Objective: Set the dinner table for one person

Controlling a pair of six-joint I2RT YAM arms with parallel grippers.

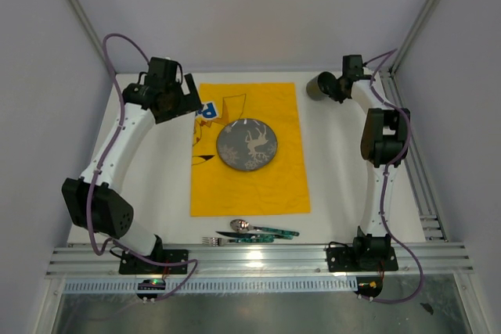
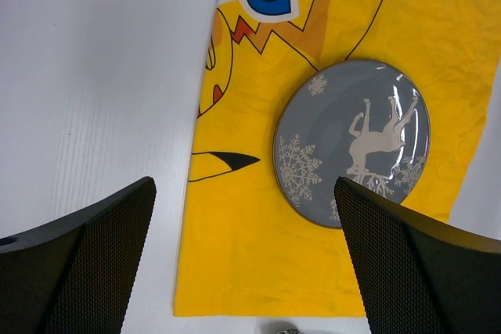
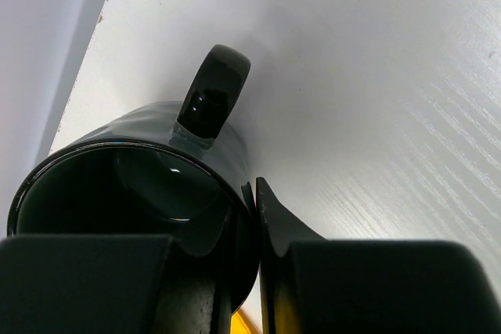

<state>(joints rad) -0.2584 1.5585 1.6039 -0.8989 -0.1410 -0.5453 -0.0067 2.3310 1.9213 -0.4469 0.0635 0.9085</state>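
The right gripper is biting down on the black mug. One finger is sitting inside the rim, the other is pressing the outside wall, and the glossy wall is pinched between them. The mug's handle is pointing away from the fingers. Whether its base is touching the tabletop, I cannot tell.

All this is happening at the far right corner of the dinner table, close to the enclosure wall. The right arm's own folded links are standing between that corner and the near edge.

Across the table, the left gripper is hanging with its jaws spread wide, holding nothing. It is hovering over the far left edge of the yellow cartoon cloth.

That cloth is lying down the middle of the table, between the two arms. A grey plate with a deer and snowflakes is sitting in its middle.

Just beyond the cloth's near edge, a spoon, a fork and teal-handled cutlery are lying bunched together, close to the rail.
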